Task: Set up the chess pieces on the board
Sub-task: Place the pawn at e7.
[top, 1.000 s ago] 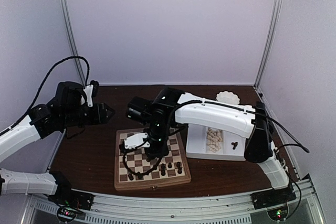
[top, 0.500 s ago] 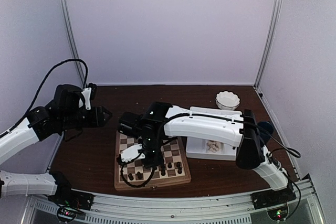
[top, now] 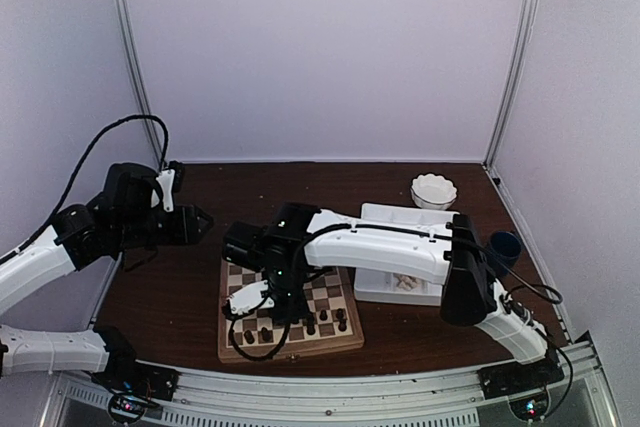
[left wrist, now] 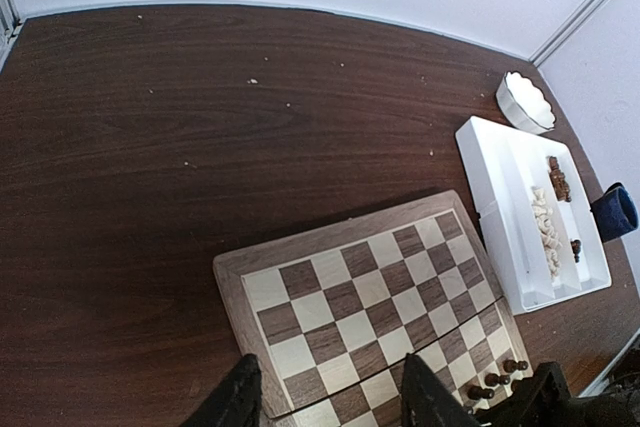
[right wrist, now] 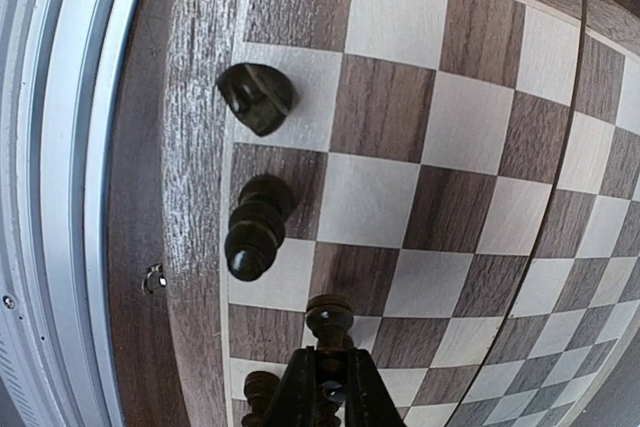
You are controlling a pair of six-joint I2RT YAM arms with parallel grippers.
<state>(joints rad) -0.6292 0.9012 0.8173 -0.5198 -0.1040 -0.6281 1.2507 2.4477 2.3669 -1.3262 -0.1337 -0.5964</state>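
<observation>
Over the counter (top: 180,292), in the view from above and behind, the board (top: 300,350) lies close to the front edge. Only a few dark pieces (top: 340,321) stand along its near row, and most squares are bare. The right arm stretches across the board, and the right pincer (top: 272,315) is low over its near left part. Its fingertips are lost among cable and shadow in this view. The left pincer (top: 203,219) hangs off the board's far left corner, well apart from it. The white tray (top: 375,283) sits just right of the board, partly covered by the arm.

From the left wrist, the left pincer (left wrist: 330,405) is partly open with nothing between its fingers. Cream pieces (left wrist: 545,232) are heaped in the white tray (left wrist: 490,187), with a few dark ones in it as well. No cream figure shows on the board, and its near corner is cut off at the picture's edge.

From the right wrist, the right pincer (right wrist: 325,379) is closed tight on a dark piece (right wrist: 330,319), held over a square of the second row from the edge. Two other dark pieces (right wrist: 255,232) are already set beside it, and another is half hidden behind the fingers. Whether the held piece's base touches the wood cannot be told, nor which figure each one is. The job looks well short of halfway: part of one dark row is placed, and the whole cream set is yet to come.
</observation>
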